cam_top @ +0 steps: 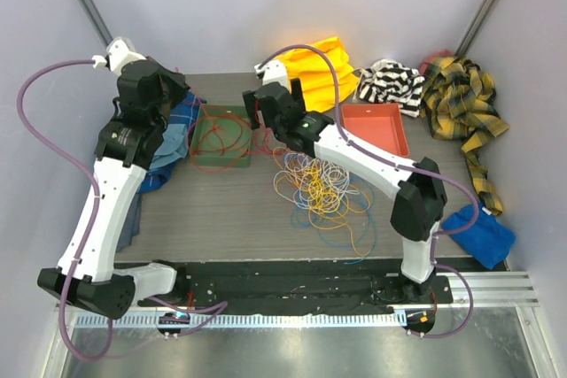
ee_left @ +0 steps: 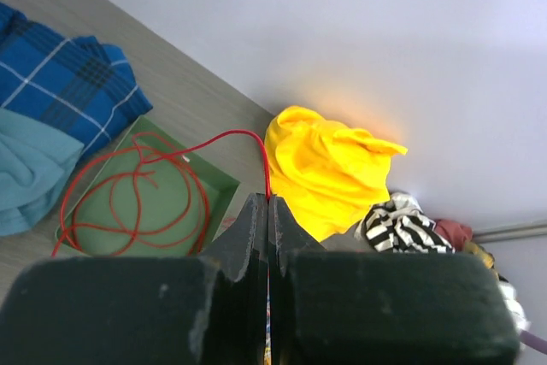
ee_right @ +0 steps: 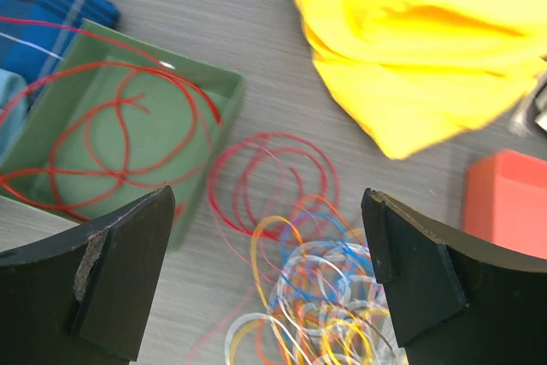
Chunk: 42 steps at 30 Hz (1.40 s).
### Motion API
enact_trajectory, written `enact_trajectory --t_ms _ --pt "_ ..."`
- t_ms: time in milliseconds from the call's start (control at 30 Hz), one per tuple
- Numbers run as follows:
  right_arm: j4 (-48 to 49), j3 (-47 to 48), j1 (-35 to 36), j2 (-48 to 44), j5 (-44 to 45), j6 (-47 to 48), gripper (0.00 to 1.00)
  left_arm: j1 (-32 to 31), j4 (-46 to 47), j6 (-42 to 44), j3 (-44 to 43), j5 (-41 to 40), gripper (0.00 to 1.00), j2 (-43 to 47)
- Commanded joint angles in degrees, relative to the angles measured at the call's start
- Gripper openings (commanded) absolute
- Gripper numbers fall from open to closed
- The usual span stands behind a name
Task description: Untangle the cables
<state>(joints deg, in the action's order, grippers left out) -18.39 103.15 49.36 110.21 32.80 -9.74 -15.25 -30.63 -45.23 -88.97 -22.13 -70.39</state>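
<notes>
Looking down on a grey wood-grain table [cam_top: 230,214], with pale walls closing it in. Counting now: two trays, a green tray [ee_right: 171,59] and a red tray [cam_top: 376,121]. Several cloths are showing, among them yellow cloth [cam_top: 314,73], striped cloth [cam_top: 390,84], yellow checked cloth [cam_top: 461,99], blue checked cloth [ee_left: 60,74] and plain blue cloth [cam_top: 478,235]. One tangle of cables [cam_top: 321,188] is sprawling mid-table, just beside the green tray. A red cable [ee_left: 267,168] is coiling inside that tray and rising to the left claw [ee_left: 268,203], which is pinching it, fingers together. The right claw [ee_right: 267,203] is hanging over the tangle, spread wide, gripping nothing.
</notes>
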Motion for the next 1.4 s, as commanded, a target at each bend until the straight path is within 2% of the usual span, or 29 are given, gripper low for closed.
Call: enact_trajectory --t_ms 0,133,267,467,600,700,867,1367 --pt "1.78 -5.50 0.03 -8.77 4.46 -2.04 1.00 -0.22 -2.94 -1.88 3.53 2.00 0.00 0.34" --pt "1.87 -11.47 0.03 -13.26 5.52 -2.83 1.00 -0.22 -2.77 -2.49 5.73 2.53 0.00 -1.24" --pt "2.57 -17.63 0.03 -18.97 5.52 -4.59 1.00 0.47 -1.45 -1.09 3.72 0.07 0.00 -8.78" --pt "3.63 -22.56 0.03 -23.99 5.26 -4.06 1.00 2.32 0.31 -2.23 -3.75 0.77 0.00 -20.54" --pt "1.96 -24.22 0.03 -25.92 4.65 -4.24 1.00 4.34 -2.67 -1.88 -12.51 -0.19 0.00 -29.59" --pt "2.13 -27.47 0.12 -28.73 4.38 -4.85 1.00 6.71 -4.52 -1.79 -15.79 -0.11 0.00 -33.39" --pt "2.75 -31.34 0.03 -31.81 3.94 -5.12 1.00 9.35 -3.38 -1.79 -16.94 0.07 0.00 -34.46" --pt "2.57 -32.93 0.03 -33.22 2.62 -5.47 0.99 10.76 -5.40 -1.52 -24.32 1.30 0.00 -34.47"
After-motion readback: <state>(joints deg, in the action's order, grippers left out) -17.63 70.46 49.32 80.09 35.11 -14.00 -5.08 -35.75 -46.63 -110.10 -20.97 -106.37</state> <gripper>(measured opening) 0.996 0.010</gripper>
